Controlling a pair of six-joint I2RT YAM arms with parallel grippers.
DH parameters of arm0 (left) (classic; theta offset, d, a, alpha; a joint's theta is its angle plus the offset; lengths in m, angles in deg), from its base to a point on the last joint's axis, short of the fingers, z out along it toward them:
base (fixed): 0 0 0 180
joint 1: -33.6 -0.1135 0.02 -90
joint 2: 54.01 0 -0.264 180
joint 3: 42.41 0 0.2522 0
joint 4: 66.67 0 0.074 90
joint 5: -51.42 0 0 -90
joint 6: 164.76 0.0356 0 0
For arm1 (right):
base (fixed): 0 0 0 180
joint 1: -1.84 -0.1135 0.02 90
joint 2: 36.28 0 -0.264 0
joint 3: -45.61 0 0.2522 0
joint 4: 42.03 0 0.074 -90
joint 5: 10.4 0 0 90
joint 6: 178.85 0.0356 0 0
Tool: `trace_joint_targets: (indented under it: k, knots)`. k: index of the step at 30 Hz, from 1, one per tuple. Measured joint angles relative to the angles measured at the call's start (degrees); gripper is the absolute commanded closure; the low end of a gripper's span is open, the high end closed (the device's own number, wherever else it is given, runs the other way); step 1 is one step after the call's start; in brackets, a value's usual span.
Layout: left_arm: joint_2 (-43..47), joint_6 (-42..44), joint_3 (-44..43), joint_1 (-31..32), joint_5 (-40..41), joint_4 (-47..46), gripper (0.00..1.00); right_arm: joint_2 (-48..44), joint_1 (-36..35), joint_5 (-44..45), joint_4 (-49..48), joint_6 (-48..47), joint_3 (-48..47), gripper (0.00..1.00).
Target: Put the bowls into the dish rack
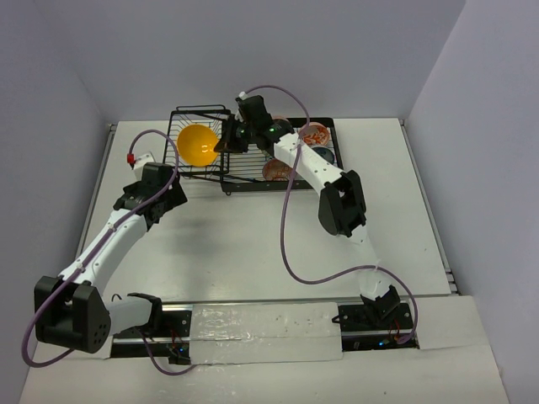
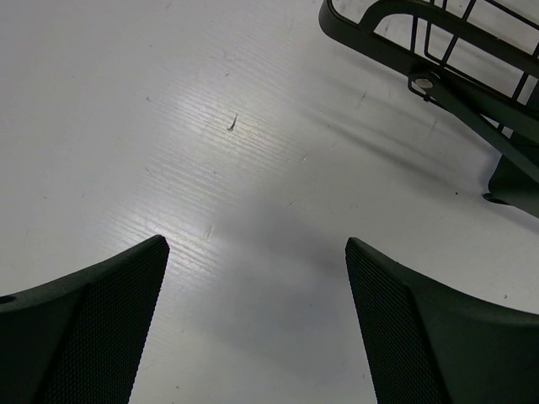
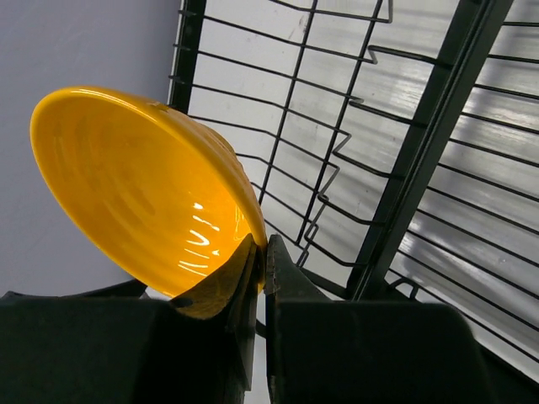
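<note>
**A:** Two arms to log, nearest first. The left gripper (image 2: pixel 257 244) has its jaws wide with nothing between them. Bare table (image 2: pixel 168 151) lies under the fingertips. A corner of the dish rack (image 2: pixel 472 76) sits ahead and to its right, apart from it.

**B:** Noted. Idle, I'd judge. The other?

**A:** The right gripper (image 3: pixel 259 252) is reached out further, fingers pinched tight on the lower rim of the orange-yellow bowl (image 3: pixel 143 185). The bowl is tilted up on edge and rises above and to the left of the fingers. Rack wires run close behind and to the right of it. From overhead it hangs over the tilted basket end of the rack. I cannot tell whether it touches the wires.

**B:** Anything further on?

**A:** Beyond the gripper to its right, other bowls (image 1: pixel 314 133) already sit in the divider section. They are partly hidden by the arm, so the count is uncertain.

**B:** Step in hand?

**A:** My judgement is that this bowl is being placed. It is over the rack but not yet released.

**B:** What does the next move call for?

**A:** Ease the bowl down until its rim seats between the wires and it leans supported. Only then open the jaws, and draw back along the line of the fingers so the rim isn't dragged. The grip is a thin pinch on a glossy rim, so the bowl may pivot if it is nudged.
</note>
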Motion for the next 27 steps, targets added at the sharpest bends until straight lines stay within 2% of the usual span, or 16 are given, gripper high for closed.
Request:
trace_joint_targets:
  k: [22, 27]
  knots:
    - [-0.96, 0.0, 0.0, 0.79, 0.02, 0.5, 0.09, 2.32, 0.57, 3.67, -1.38, 0.28, -0.28, 1.0]
    - [-1.16, 0.0, 0.0, 0.87, 0.02, 0.59, 0.08, 2.54, 0.55, 3.13, -1.66, 0.13, -0.48, 0.97]
